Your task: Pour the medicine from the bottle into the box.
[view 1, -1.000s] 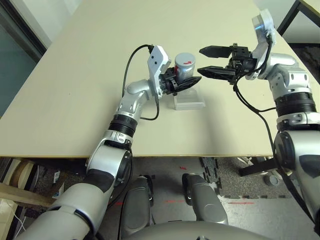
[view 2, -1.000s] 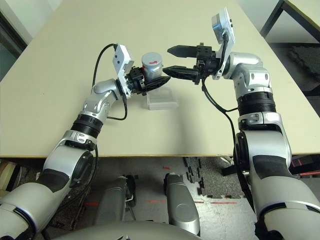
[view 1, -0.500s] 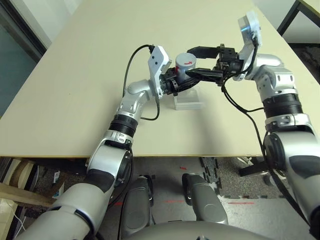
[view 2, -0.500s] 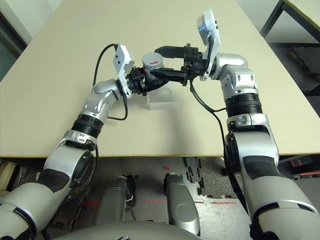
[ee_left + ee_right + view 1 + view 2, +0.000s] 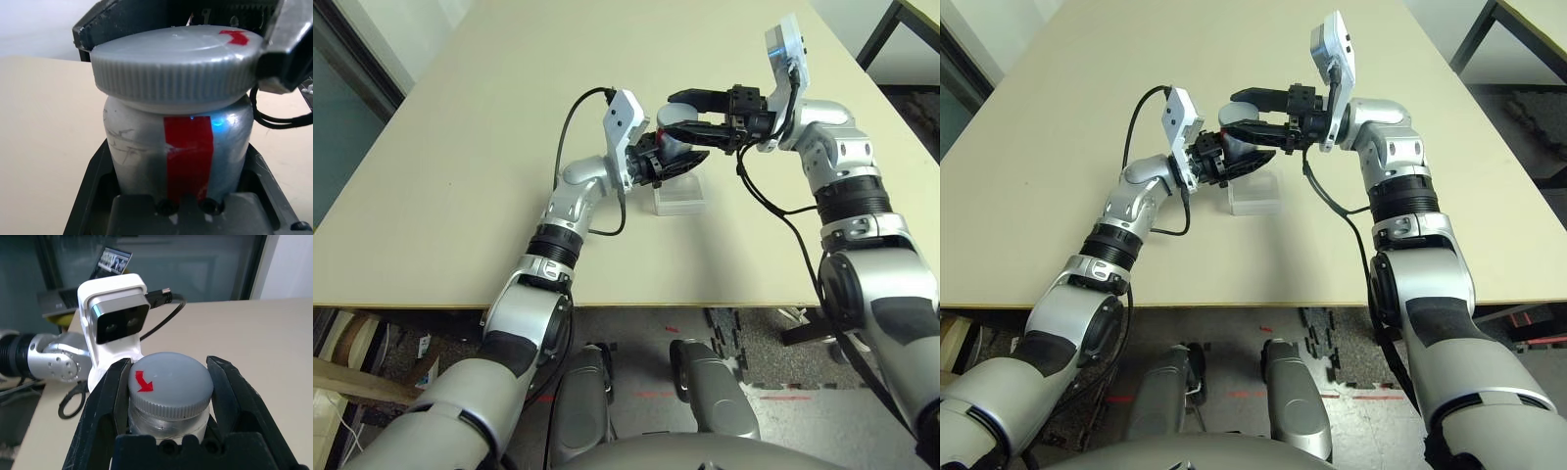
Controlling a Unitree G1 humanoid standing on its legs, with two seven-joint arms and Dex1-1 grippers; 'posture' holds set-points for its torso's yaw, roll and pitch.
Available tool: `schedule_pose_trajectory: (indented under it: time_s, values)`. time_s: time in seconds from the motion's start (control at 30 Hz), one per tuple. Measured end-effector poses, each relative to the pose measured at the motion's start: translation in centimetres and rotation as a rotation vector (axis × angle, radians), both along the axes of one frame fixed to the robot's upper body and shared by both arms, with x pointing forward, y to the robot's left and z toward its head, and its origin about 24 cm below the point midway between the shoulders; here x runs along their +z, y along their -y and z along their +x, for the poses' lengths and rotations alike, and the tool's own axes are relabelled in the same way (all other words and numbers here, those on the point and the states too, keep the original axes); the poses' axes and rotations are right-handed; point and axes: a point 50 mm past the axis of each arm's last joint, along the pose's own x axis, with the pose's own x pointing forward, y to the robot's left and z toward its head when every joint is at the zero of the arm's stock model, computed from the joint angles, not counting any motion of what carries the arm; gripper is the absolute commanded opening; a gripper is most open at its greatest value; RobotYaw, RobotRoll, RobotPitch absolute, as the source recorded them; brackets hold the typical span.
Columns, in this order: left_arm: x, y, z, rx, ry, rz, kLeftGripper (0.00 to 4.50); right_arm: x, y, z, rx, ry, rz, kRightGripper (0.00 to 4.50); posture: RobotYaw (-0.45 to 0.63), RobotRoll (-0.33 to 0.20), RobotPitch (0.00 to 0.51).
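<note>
My left gripper (image 5: 685, 152) is shut on the silver-grey bottle (image 5: 142, 147) with a red stripe, holding it upright well above the table. The grey ribbed cap (image 5: 171, 379), marked with a red arrow, sits on the bottle's mouth. My right gripper (image 5: 668, 114) reaches in from the right, and its two black fingers (image 5: 107, 396) are closed against opposite sides of the cap. The clear plastic box (image 5: 680, 199) lies on the table directly in front of and below the bottle. The medicine is hidden inside the capped bottle.
The beige table (image 5: 460, 176) stretches wide to the left and behind the arms; its front edge runs well nearer to me than the box. A dark-framed second table (image 5: 901, 24) stands at the far right. The left wrist's white camera housing (image 5: 117, 318) sits close behind the cap.
My right gripper moved left from beside the bottle onto it, and its open fingers closed around the cap. The left arm and bottle stayed in place.
</note>
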Motion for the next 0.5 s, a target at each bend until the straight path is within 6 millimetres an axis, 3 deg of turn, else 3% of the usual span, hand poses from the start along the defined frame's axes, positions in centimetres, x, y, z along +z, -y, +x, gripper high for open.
schedule_pose_trajectory:
  time_s: [0.27, 0.5]
  values:
    - [0.0, -0.2, 0.1, 0.015, -0.001, 0.005, 2.63, 0.4, 2.1, 0.3, -0.168, -0.057, 0.123, 2.58, -0.26, 0.000, 0.141]
    - [0.7, -0.7, 0.5, 0.054, 0.015, -0.003, 2.63, -0.6, 7.8, 0.3, -0.544, -0.088, -0.006, 2.58, -0.27, 0.000, 0.144]
